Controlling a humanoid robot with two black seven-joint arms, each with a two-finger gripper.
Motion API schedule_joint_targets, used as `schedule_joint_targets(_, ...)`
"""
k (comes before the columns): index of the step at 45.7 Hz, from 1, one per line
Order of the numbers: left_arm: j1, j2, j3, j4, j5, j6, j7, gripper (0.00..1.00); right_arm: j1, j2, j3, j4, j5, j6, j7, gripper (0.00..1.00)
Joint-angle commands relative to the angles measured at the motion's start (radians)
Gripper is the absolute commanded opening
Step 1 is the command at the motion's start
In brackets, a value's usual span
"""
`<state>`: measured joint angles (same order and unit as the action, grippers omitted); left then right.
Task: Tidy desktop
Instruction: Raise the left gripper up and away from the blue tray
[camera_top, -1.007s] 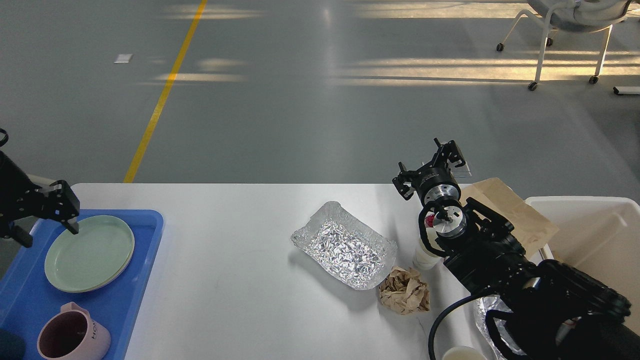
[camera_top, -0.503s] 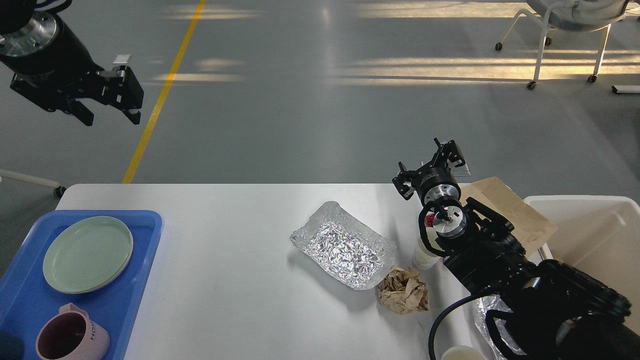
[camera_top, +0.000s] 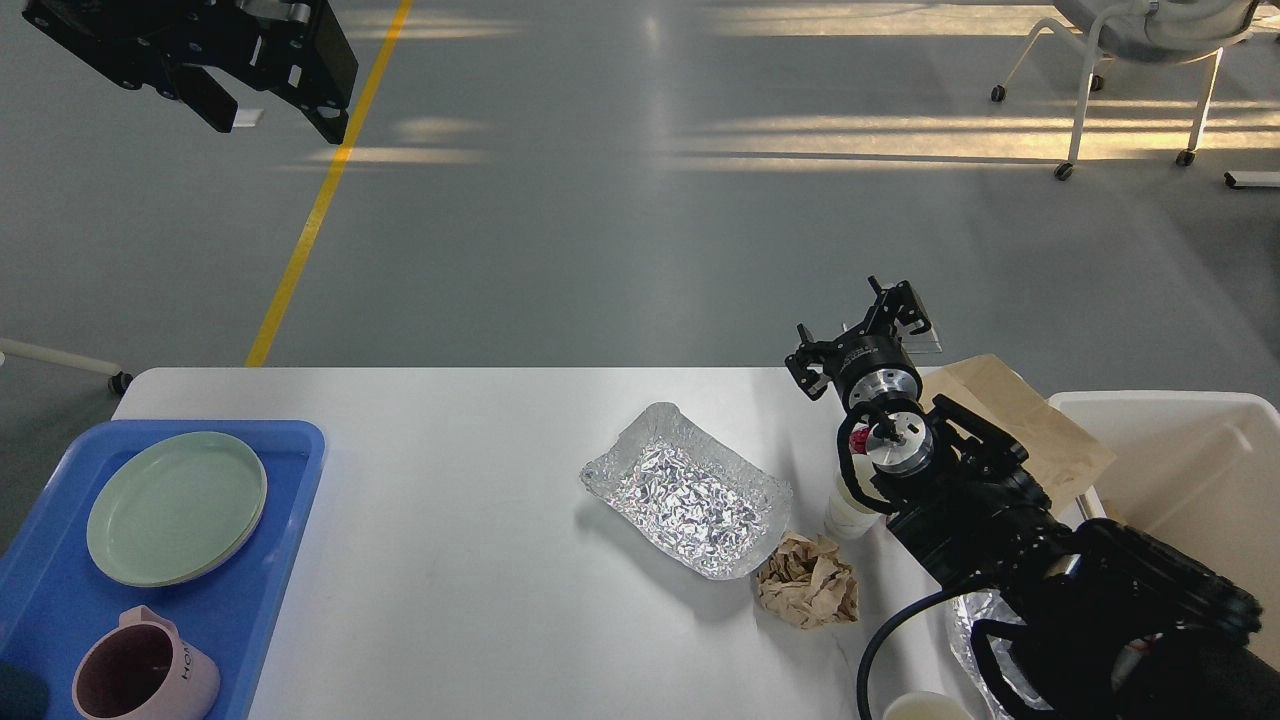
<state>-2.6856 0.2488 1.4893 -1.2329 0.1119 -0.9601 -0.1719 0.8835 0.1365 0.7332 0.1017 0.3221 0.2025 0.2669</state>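
since the earlier frames the left gripper (camera_top: 270, 105) has swung up off the blue tray (camera_top: 290, 520) and now hangs high at the top left, fingers spread with nothing between them; everything else looks unmoved.

going near to far: a pink mug (camera_top: 145, 678) and a green plate (camera_top: 176, 506) sit in the tray at the desktop's (camera_top: 450, 560) left end, so that side looks done. the desktop itself fills the lower half of the view. right of centre lie a crumpled brown paper wad (camera_top: 808, 592) and, touching or just beside it, an empty foil tray (camera_top: 686, 490). a white bottle (camera_top: 848, 510) stands by the right arm's wrist. further back, the right gripper (camera_top: 860, 340) hovers near the far edge by a brown paper bag (camera_top: 1030, 420), fingers apart and empty. the off-white bin (camera_top: 1180, 450) sits at the right.

probably next is trash into the bin. the wad is light and squashy, so a centred pinch from above should do; the foil will crumple, so grab a rim gently and watch the bottle.
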Motion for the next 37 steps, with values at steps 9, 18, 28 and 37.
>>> schedule_joint_targets(9,-0.152,0.001,-0.001,-0.102,0.000,0.000,0.000,0.73,0.000,0.000,0.000,0.001,0.000,0.000,0.000,1.00)
schedule_joint_targets(18,-0.149,0.003,-0.018,-0.096,-0.001,0.000,0.002,0.72,0.000,0.000,0.000,0.001,0.000,0.000,0.000,1.00)
schedule_joint_targets(28,0.025,0.038,-0.020,-0.037,-0.021,0.094,0.002,0.71,0.000,0.000,0.000,0.000,0.000,0.000,0.000,1.00)
schedule_joint_targets(37,0.277,0.151,-0.061,0.084,-0.156,0.526,0.000,0.71,0.000,0.000,0.000,0.000,0.000,0.000,0.000,1.00)
